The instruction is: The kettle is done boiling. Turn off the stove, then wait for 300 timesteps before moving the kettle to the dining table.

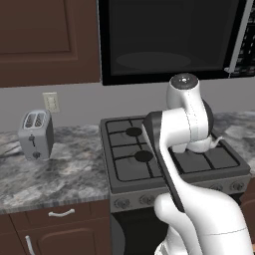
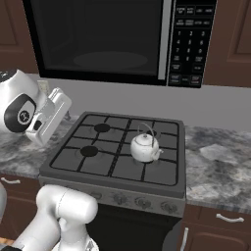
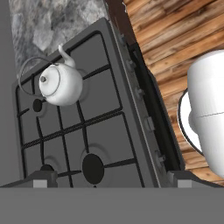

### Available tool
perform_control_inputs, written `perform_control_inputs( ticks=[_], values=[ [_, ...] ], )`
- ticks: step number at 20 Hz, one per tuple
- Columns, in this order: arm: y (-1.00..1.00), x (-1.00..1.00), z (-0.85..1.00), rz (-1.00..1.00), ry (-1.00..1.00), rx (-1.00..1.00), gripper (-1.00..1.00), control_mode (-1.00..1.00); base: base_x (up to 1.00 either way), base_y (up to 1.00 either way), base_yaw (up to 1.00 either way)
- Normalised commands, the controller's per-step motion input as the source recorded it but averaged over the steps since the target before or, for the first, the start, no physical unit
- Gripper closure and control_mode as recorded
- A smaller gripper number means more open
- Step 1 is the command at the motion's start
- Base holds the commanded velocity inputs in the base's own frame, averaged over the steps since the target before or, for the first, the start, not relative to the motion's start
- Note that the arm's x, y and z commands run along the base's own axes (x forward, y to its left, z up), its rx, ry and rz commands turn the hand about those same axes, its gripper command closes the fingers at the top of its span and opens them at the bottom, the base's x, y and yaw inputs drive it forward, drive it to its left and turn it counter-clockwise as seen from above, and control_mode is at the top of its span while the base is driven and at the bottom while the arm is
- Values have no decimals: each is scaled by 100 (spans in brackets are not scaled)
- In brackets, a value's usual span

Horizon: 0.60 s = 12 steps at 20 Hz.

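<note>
white kettle (image 2: 144, 148) on stove (image 2: 98, 169), microwave (image 2: 117, 39) above, toaster (image 1: 36, 134) left, fingers (image 3: 41, 178) apart

White kettle (image 3: 61, 85) on stove (image 3: 109, 118) grate, wood floor (image 3: 175, 35) beside

No readable text except the microwave keypad digits, only blurred markings.
The black microwave (image 2: 98, 41) above the dark grey gas range (image 2: 122, 147) carries a control panel (image 2: 193, 44) of small pale keypad marks on its right side, arranged in rows, with readable digits, but the smaller words are too blurred to make out. In the left base view, the same panel's edge (image 1: 246, 45) shows faint light specks that cannot be read either. The row of front knobs (image 2: 132, 200) on the range bears no legible marking, and the grey metal toaster (image 1: 36, 134) shows no brand or label that can be deciphered.
</note>
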Motion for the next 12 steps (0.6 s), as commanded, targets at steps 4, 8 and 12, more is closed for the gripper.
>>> perform_control_inputs(
  ticks=[4, 8, 12],
  values=[
    [0, 0, 0, 0, 0, 0, -100, -100, 0, 0, 0],
    [0, 0, 0, 0, 0, 0, -100, -100, 0, 0, 0],
    [0, 0, 0, 0, 0, 0, -100, -100, 0, 0, 0]
  ],
)
